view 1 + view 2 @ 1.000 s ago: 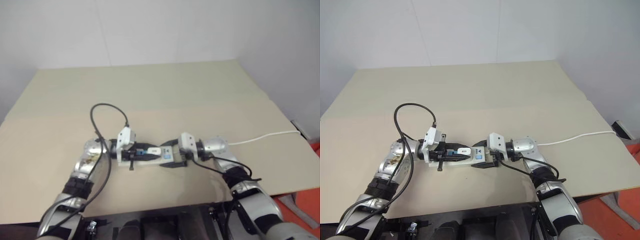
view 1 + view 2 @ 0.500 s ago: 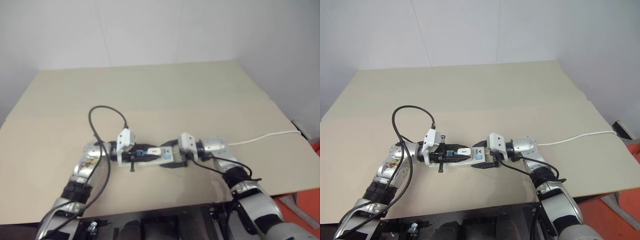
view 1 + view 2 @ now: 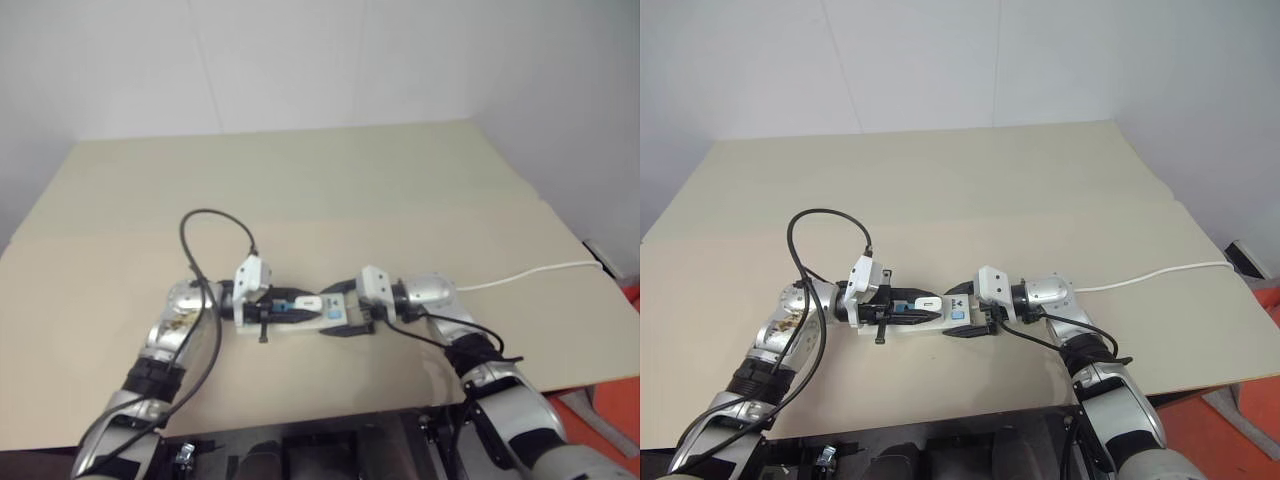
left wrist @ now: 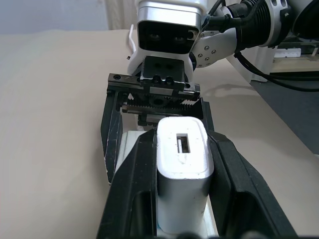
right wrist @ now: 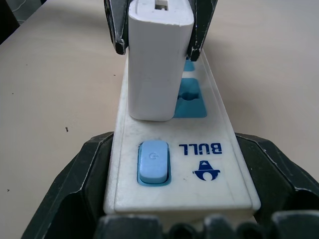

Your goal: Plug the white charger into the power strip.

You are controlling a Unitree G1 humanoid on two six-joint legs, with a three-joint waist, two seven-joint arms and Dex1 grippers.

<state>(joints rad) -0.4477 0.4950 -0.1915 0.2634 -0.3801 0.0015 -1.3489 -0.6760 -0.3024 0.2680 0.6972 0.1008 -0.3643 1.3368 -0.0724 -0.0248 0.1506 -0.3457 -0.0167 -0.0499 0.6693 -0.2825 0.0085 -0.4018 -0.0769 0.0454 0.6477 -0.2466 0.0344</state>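
My left fingers (image 4: 124,199) are clamped on the charger (image 4: 182,174), one black finger on each side of it, and it stands upright on the strip (image 5: 174,164), seated in or pressed against the socket next to the switch (image 5: 153,162). My right fingers (image 5: 75,189) stand wide around the switch end of the strip, one against each long side, bracing it. All this sits on the tabletop (image 3: 940,180) near its front edge, roughly midway along it, with the strip's cord (image 3: 1150,273) trailing off toward the right edge.

The main risk I see is that the prongs are not fully home. I cannot see under the charger, so I cannot tell whether any gap remains. If I let go too early it may tip or sit loose.

If I push down off-axis, the charger could tilt and bind, or the strip could slide or lift out of my right hold.

When I open my left fingers, any sideways drag could pull the charger back out, since it is small and light.
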